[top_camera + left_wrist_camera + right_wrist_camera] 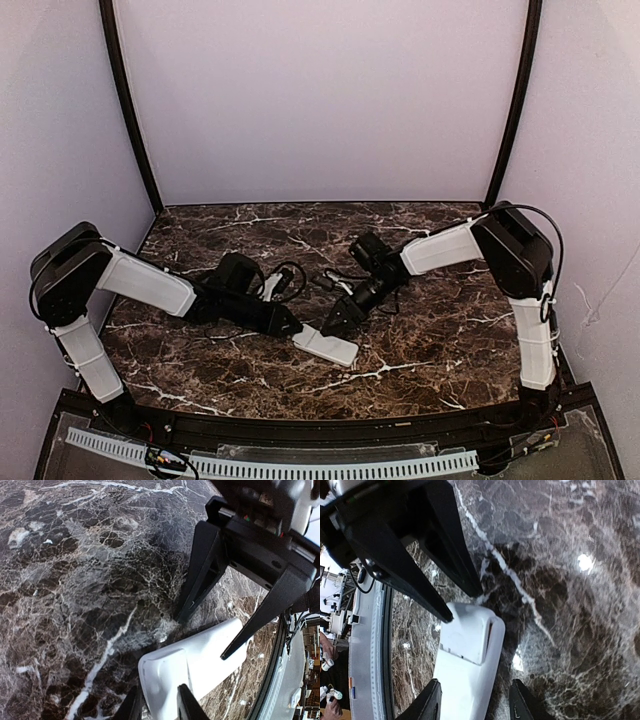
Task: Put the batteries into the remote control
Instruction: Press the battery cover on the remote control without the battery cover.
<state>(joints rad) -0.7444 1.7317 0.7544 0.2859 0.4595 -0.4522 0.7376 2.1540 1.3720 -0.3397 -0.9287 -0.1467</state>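
Observation:
The remote control (327,345) lies on the marble table with its plain white back up, between the two arms. At one end its battery cover (467,635) sits slightly raised along one side. My left gripper (160,707) is at that end, jaws narrowly apart: one finger beside the remote's edge (200,665), the other over its back. My right gripper (477,707) is open across the other end of the remote (465,675), with a gap on one side. In the top view the left gripper (295,328) and right gripper (337,320) nearly meet. The batteries are out of view.
Black cables (290,275) loop on the table (440,340) behind the grippers. A white perforated rail (300,465) runs along the near edge. Purple walls and black corner posts (130,110) close in the back and sides.

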